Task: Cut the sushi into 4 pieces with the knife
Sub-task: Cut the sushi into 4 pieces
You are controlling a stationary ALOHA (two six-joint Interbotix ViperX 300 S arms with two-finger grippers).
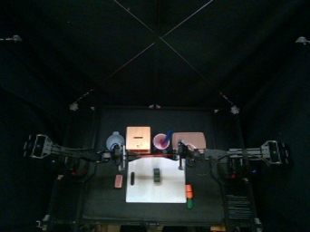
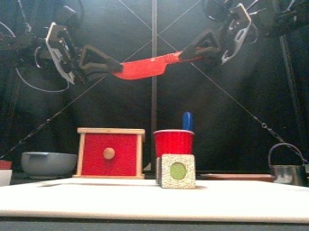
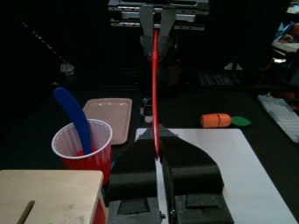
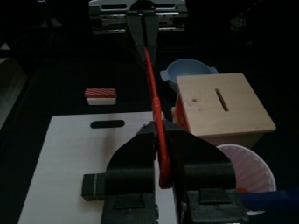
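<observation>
The red knife [image 2: 151, 66] hangs high over the table, caught at both ends. The left arm [image 2: 63, 47] has its jaws pinching one end and the right arm [image 2: 236, 32] has its jaws pinching the other (each wrist view shows the blade edge-on, squeezed between jaws pressed together). The sushi [image 2: 178, 171] lies on the white board [image 4: 70, 156], near the board's middle, well below the knife and touched by nothing. Seen from above, the cup [image 2: 174, 144] with the blue knife [image 2: 187, 120] is at 12 o'clock from the sushi. The wooden box [image 2: 111, 153] is at 11 and the pink tray [image 1: 188, 140] at 1.

The red knife looks like thin, light plastic. It is probably stiff enough to press straight down, yet smooth enough to swivel in a pinch. One arm alone should probably carry it, with its jaws across the flat sides at the handle end and the edge downward. The end in the right arm's jaws is the handle.

The sushi is likely light too, and made of blocks that part with little force. On the smooth board it may skid or tip under the blade. The free arm would do best to steady it at one end, with its jaws on the dark sides and clear of the joints.
</observation>
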